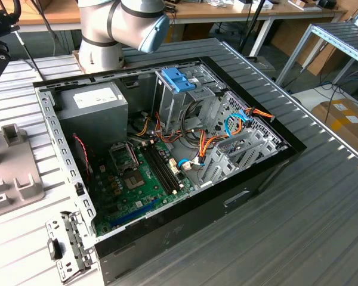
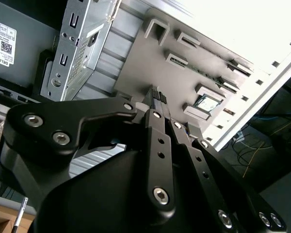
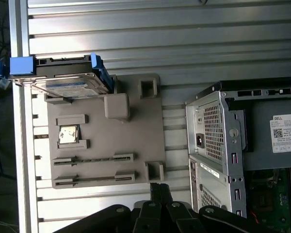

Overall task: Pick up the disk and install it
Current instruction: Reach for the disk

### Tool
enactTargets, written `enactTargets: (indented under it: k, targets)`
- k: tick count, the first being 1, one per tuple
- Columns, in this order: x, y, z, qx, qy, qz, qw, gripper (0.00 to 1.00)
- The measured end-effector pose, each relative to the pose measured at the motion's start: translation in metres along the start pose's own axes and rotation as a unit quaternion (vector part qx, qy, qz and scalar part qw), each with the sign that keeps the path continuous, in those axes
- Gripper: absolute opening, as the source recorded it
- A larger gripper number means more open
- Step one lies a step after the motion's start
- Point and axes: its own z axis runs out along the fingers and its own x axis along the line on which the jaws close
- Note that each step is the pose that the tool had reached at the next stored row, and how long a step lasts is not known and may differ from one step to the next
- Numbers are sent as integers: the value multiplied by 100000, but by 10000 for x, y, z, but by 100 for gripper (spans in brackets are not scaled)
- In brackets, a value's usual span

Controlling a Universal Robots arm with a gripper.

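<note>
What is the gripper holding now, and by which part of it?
Nothing is held. The gripper has its jaws shut with nothing between them, near the grey fixture plate. The disk rests at a corner of that plate, untouched.

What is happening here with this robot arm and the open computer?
One robot arm works beside an open computer case. The disk, with blue rails, lies at one edge of a grey fixture plate on the table, outside the case, not yet picked up. The gripper hovers by the plate's opposite edge, apart from the disk, its fingers shut and empty.
</note>
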Motion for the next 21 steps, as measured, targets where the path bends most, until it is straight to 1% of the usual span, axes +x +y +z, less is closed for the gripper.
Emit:
enactTargets:
  k: [21]
  targets:
    - [99, -7, -3, 3, 0, 0, 100000, 11]
